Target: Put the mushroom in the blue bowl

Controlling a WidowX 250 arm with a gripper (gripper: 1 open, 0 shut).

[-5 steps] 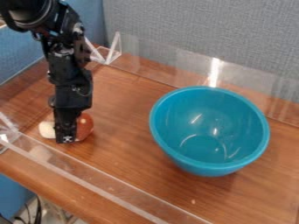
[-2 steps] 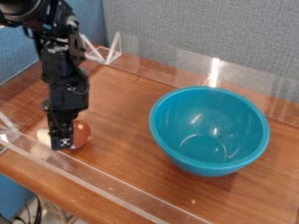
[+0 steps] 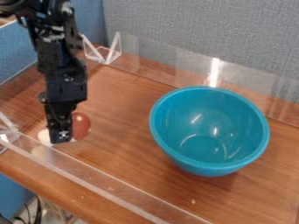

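Only one cam view: the fingers (image 3: 59, 130) were clamped tight on the mushroom (image 3: 77, 122), just above the surface (image 3: 122, 122) at the left, well apart from the blue bowl (image 3: 211, 129), so imo this was the lift/carry step. Next move prob needed more height to clear the rim, then a carry to the right over the bowl b4 letting go. Fingers covered most of the mushroom, stem barely visible tbh, and the arm's top was cut off.

Wooden table (image 3: 128, 131), reddish-brown, glossy. Clear acrylic barrier (image 3: 87, 179) along its front edge, more clear panels (image 3: 198, 66) along the back. Grey-blue fabric wall (image 3: 198, 26) behind. White bracket-like piece (image 3: 107, 51) at back left.
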